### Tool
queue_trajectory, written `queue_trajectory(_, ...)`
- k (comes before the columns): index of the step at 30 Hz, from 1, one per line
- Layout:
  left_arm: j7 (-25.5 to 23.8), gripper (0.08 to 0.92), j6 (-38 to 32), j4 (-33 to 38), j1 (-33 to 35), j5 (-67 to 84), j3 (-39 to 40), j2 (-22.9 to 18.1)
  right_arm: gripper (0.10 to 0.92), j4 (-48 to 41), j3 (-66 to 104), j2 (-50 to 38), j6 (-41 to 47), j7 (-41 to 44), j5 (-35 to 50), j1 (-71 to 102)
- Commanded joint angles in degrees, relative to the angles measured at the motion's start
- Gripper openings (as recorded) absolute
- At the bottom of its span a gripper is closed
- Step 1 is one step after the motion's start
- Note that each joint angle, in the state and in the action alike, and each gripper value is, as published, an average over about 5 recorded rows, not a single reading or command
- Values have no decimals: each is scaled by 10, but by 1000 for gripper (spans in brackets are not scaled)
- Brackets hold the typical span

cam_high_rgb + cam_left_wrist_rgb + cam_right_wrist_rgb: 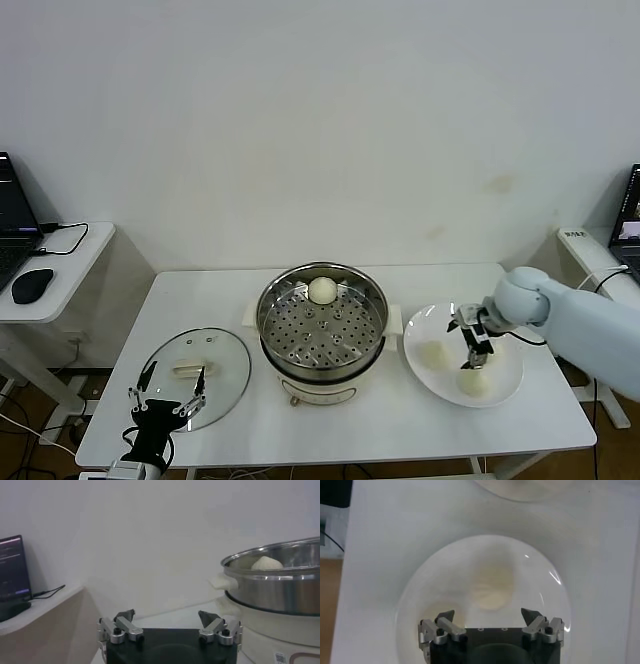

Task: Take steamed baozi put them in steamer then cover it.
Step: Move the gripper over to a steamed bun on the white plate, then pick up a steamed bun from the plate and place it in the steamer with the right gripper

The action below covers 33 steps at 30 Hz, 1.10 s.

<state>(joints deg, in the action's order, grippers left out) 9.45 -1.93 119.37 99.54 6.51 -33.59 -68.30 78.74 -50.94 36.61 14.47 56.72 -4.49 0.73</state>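
The steel steamer (322, 325) sits on its cream pot at the table's centre. One baozi (322, 290) lies at its far side. The steamer (280, 580) and that baozi (266, 563) also show in the left wrist view. Two baozi (434, 354) (472, 381) lie on the white plate (505, 350) to the right. My right gripper (477, 352) hangs open and empty just above them. In the right wrist view it (487, 613) is over the plate (540, 570), with one baozi (491, 587) ahead between its fingers. My left gripper (170, 385) is open and parked over the glass lid (225, 350); it also shows in its own wrist view (166, 615).
A side desk at the left holds a laptop (15, 225) and a mouse (32, 285). Another laptop (628, 215) stands on a desk at the right. The glass lid lies flat near the table's front left edge.
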Motion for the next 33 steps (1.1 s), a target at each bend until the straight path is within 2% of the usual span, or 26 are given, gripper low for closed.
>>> queue_trajectory(1,0,823,-1,-1,0,0,-1,0,821,-32,20,35,0,-5,-8,30)
queue_trajectory(10,1,823,-1,-3,-3,0,-2,-1,749,-57,32,60,1,-10,-24,41)
queue_trajectory(21,1,823,-1,-3,-2,1,-3,-2,586,-51,30,55,8,1,-20,21)
queue_trajectory(33,1,823,0,0,-7,4,-2,2,574,23,-12,-37,29,43,62,-133)
